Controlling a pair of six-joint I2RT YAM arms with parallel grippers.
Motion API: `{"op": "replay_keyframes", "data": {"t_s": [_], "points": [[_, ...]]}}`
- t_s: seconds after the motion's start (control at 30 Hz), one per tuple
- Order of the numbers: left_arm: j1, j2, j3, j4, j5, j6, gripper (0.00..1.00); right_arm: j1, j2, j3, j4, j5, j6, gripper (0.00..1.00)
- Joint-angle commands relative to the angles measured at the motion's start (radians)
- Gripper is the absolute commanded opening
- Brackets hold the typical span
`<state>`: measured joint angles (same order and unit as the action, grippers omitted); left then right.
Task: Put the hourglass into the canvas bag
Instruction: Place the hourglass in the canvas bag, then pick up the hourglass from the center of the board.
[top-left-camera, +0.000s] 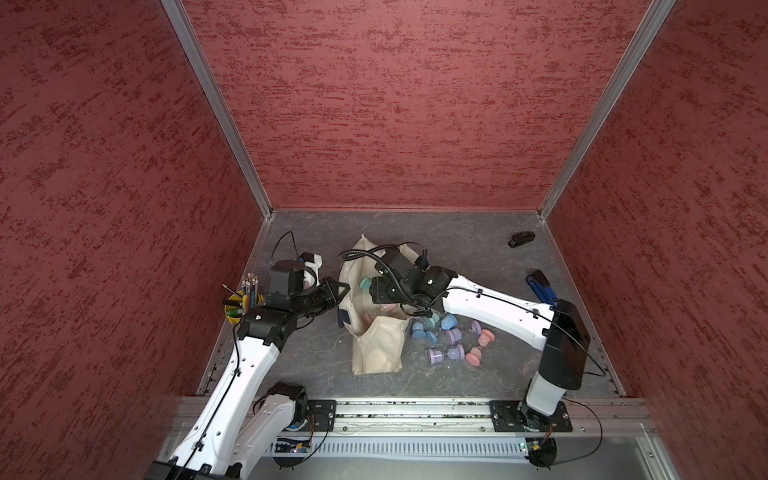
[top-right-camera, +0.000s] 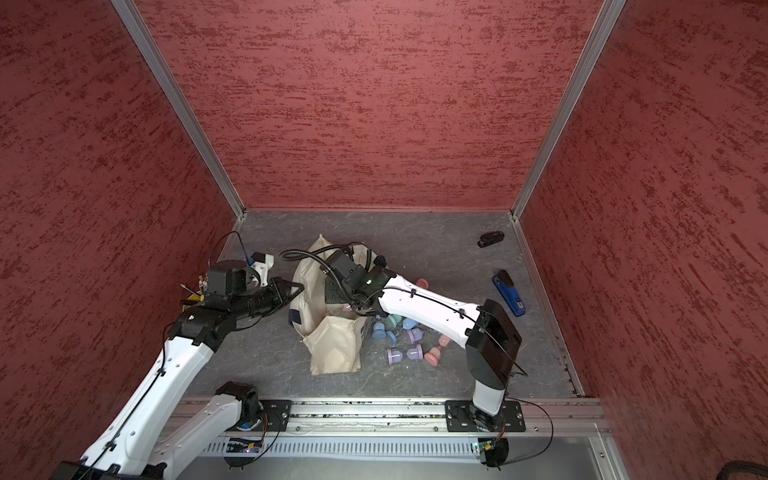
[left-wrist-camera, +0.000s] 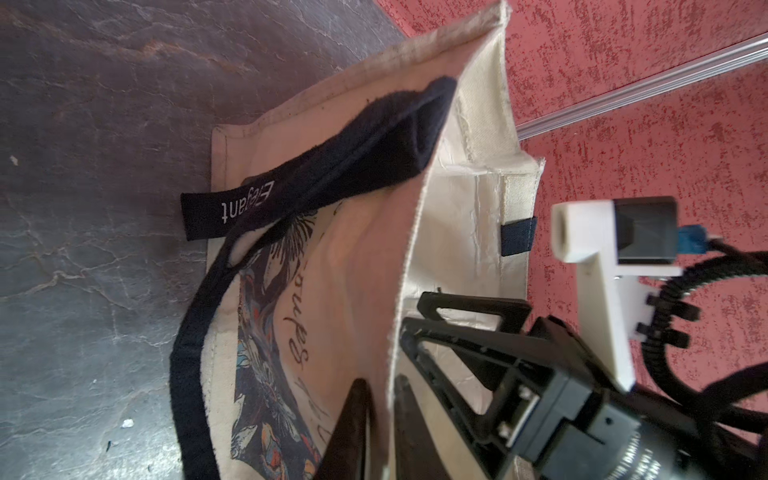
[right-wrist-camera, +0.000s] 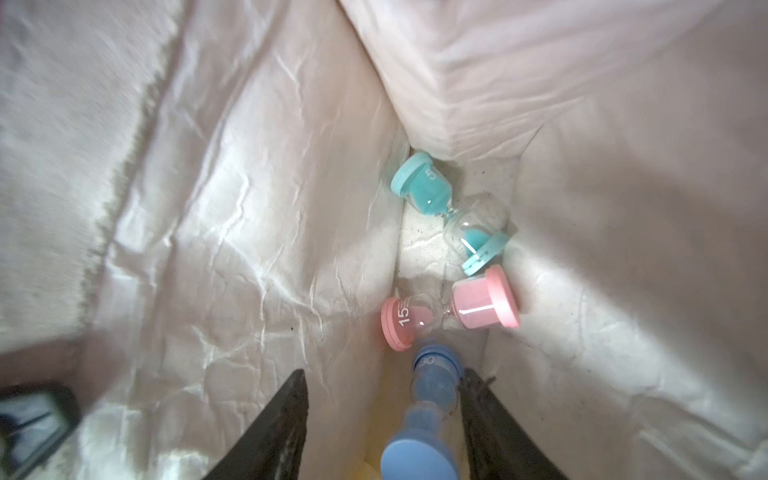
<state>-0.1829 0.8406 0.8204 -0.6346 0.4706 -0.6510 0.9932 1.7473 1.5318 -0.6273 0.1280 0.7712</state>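
Low in the right wrist view, found the right gripper (right-wrist-camera: 384, 374) with jaws spread and nothing gripped; between them, a blurred blue hourglass (right-wrist-camera: 432, 399), at most brushing one finger, apparently dropping free inside the canvas bag (right-wrist-camera: 249, 208). Beyond, near frame centre, spotted a pink hourglass (right-wrist-camera: 478, 305) and a teal hourglass (right-wrist-camera: 428, 191) lying on the bag's floor. Low in the left wrist view, saw the left gripper (left-wrist-camera: 381, 380) pinched narrowly on the bag's rim, propping the mouth. Judged the job partly done: noted many loose hourglasses (top-left-camera: 453, 334) on the table (top-left-camera: 457, 241), right of the bag in both top views.
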Motion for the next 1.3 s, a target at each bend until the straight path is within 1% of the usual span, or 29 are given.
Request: {"op": "replay_keyframes", "data": {"t_s": [0.0,0.13,0.27,0.43,0.57,0.73,0.9,1.0,1.13,1.27], "points": [[0.006,-0.027,-0.009,-0.017,-0.001,0.011,0.18,0.007,-0.090,0.026,-0.032,0.111,-0.007,0.59],[0.009,-0.037,-0.010,-0.033,-0.005,0.012,0.18,0.003,-0.175,-0.007,-0.024,0.206,0.008,0.59],[0.011,-0.044,-0.010,-0.049,-0.003,0.014,0.18,-0.015,-0.275,-0.079,0.005,0.267,0.042,0.59],[0.013,-0.056,-0.015,-0.062,0.000,0.017,0.18,-0.078,-0.386,-0.182,-0.008,0.291,0.097,0.59],[0.013,-0.061,-0.014,-0.060,0.002,0.010,0.13,-0.140,-0.440,-0.254,-0.081,0.311,0.154,0.59],[0.013,-0.057,0.002,-0.056,0.017,0.005,0.09,-0.248,-0.521,-0.381,-0.126,0.268,0.189,0.59],[0.013,-0.042,0.019,-0.059,0.015,0.008,0.01,-0.344,-0.586,-0.475,-0.211,0.253,0.212,0.59],[0.013,-0.034,0.018,-0.048,0.024,0.006,0.00,-0.369,-0.633,-0.534,-0.247,0.244,0.226,0.59],[0.011,-0.023,0.011,-0.029,0.031,0.002,0.00,-0.375,-0.684,-0.628,-0.269,0.216,0.256,0.60],[0.011,-0.019,0.011,-0.017,0.036,0.000,0.00,-0.375,-0.735,-0.739,-0.247,0.147,0.288,0.59]]}}
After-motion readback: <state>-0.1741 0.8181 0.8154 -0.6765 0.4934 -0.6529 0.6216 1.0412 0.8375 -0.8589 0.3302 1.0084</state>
